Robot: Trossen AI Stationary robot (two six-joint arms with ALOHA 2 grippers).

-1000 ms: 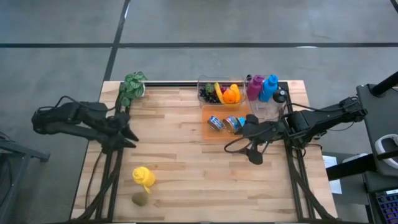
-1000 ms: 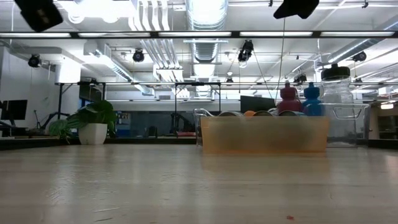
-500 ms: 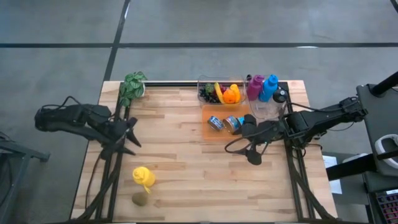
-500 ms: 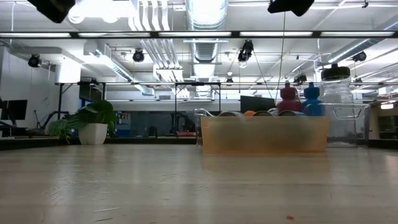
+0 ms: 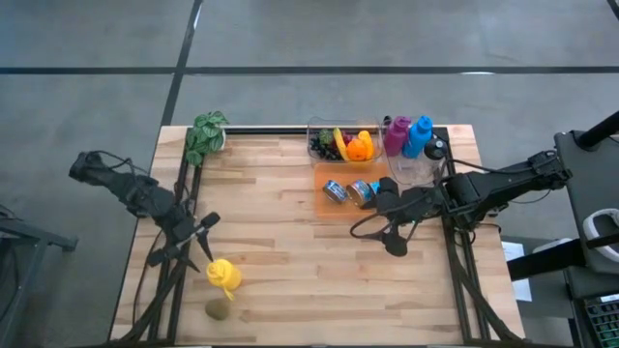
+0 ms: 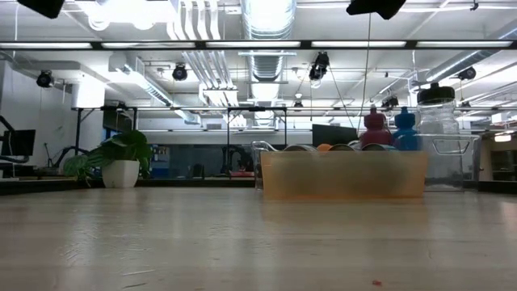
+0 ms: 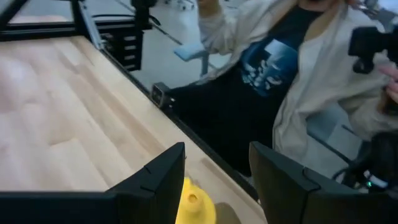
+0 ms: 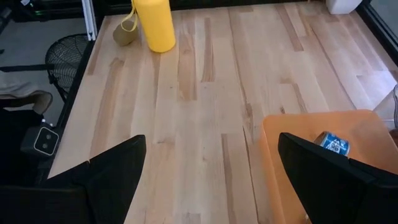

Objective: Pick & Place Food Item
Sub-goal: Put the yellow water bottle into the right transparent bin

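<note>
A yellow bottle (image 5: 222, 275) stands on its base near the table's near-left corner. An olive-green round item (image 5: 218, 309) lies on the wood just nearer the edge. My left gripper (image 5: 200, 253) hovers open just left of and above the bottle. In the left wrist view the bottle's top (image 7: 194, 204) shows between the left gripper's (image 7: 214, 180) two fingers, apart from them. My right gripper (image 5: 385, 217) waits wide open beside the orange tray (image 5: 334, 208). The right wrist view shows the bottle (image 8: 154, 23) and the olive item (image 8: 124, 34) far off.
The orange tray (image 8: 298, 134) holds small cans (image 5: 350, 191). Behind it stand a clear bin of fruit (image 5: 343, 143) and pink and blue bottles (image 5: 408, 135). A potted plant (image 5: 205, 135) sits at the far-left corner. A person (image 7: 280, 68) stands just past the table edge.
My left arm has swung from the table's left side toward the near edge, turning to point at the yellow bottle, and stays open. The right arm and all items have kept still.
</note>
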